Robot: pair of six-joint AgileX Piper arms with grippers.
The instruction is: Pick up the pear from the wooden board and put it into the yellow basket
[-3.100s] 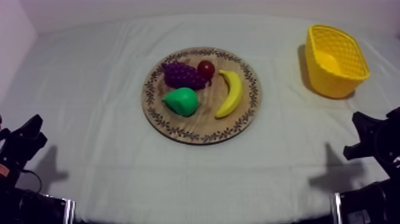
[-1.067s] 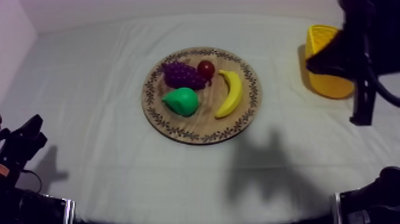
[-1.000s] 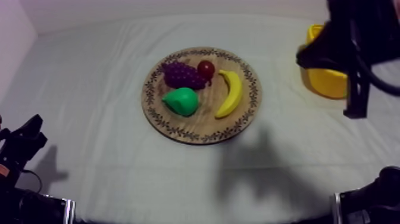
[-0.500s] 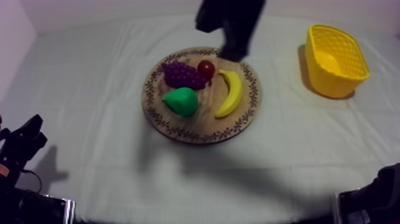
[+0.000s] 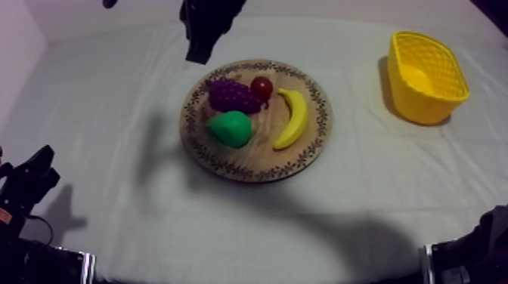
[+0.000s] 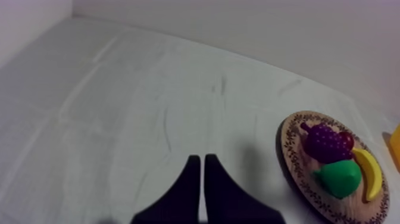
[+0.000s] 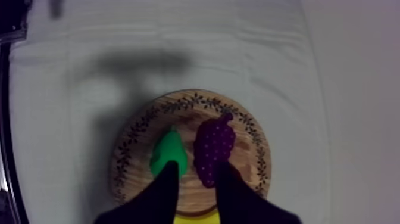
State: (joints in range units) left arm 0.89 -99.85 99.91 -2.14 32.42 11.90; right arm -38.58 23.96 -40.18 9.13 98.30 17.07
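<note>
the green toy pear (image 5: pixel 230 128) is seen on the round wooden board (image 5: pixel 249 172) — the right gripper (image 7: pixel 196 168) is held above it, fingers apart — the left gripper (image 6: pixel 201 158) is shown with fingers pressed together.

Round wooden board (image 5: pixel 253 160) sits mid-cloth and carries a green pear (image 5: pixel 230 128), grapes (image 5: pixel 233 95) behind it, a small red fruit (image 5: pixel 261 87) just beside the grapes, and a banana (image 5: pixel 293 117) to the right. Yellow basket (image 5: pixel 425 104) stands well apart at far right. Right arm (image 5: pixel 205 26) hangs over the board's far-left rim; left arm (image 5: pixel 26 189) sits low at the near left edge.
</note>
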